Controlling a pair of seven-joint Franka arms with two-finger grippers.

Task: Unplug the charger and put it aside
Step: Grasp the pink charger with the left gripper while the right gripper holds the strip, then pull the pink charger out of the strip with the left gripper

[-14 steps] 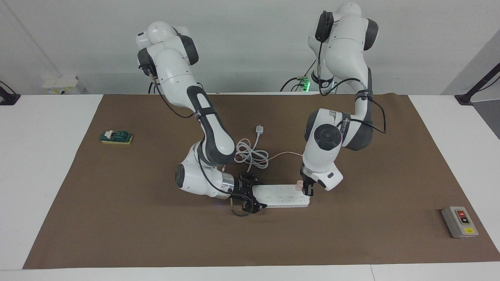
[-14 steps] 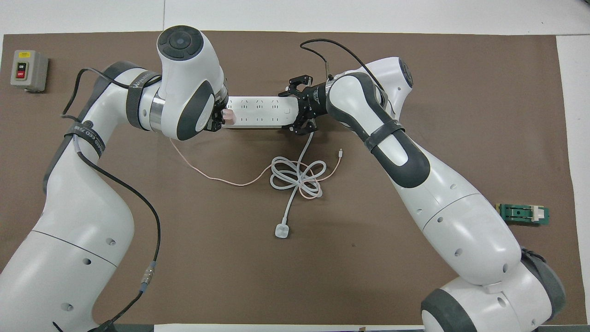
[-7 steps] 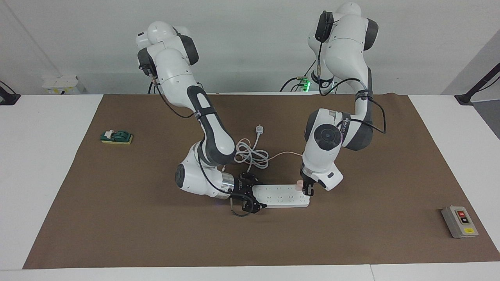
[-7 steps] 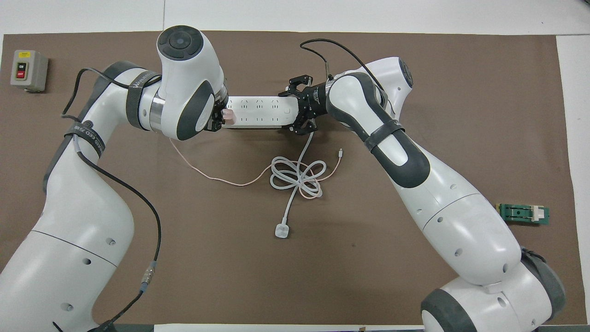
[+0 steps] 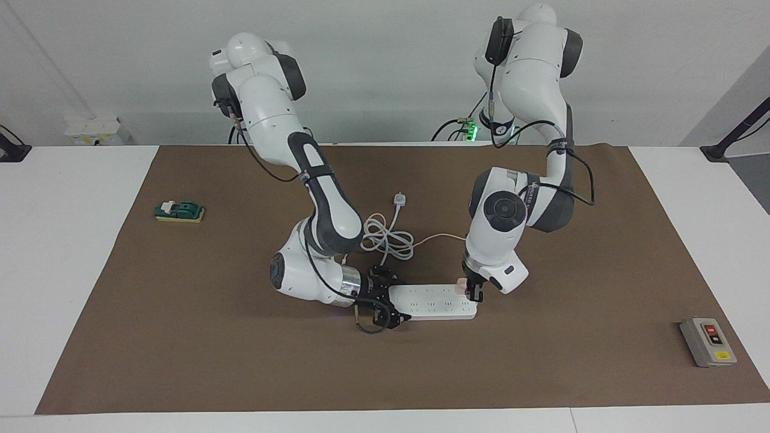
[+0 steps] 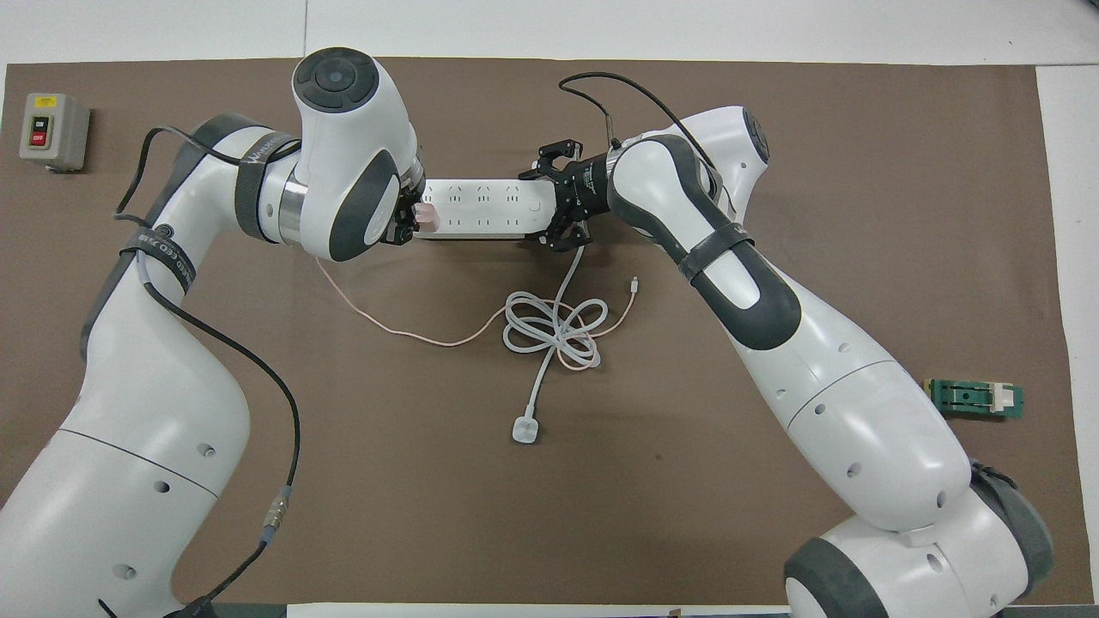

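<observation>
The pale pink charger [image 5: 460, 285] [image 6: 427, 216] sits plugged into the white power strip [image 5: 433, 300] [image 6: 481, 206], at the strip's end toward the left arm. My left gripper [image 5: 470, 290] [image 6: 410, 219] comes down from above and is shut on the charger. The thin pink cable [image 6: 403, 330] trails from the charger over the mat toward the robots. At the strip's other end, my right gripper [image 5: 391, 302] [image 6: 554, 203] lies low along the mat with its fingers clamped across the strip's width.
A white plug [image 6: 525, 429] with a thick coiled cord [image 6: 554, 326] lies nearer to the robots than the strip. A grey switch box [image 5: 708, 342] stands toward the left arm's end of the table. Toward the right arm's end lies a green block [image 5: 179, 211].
</observation>
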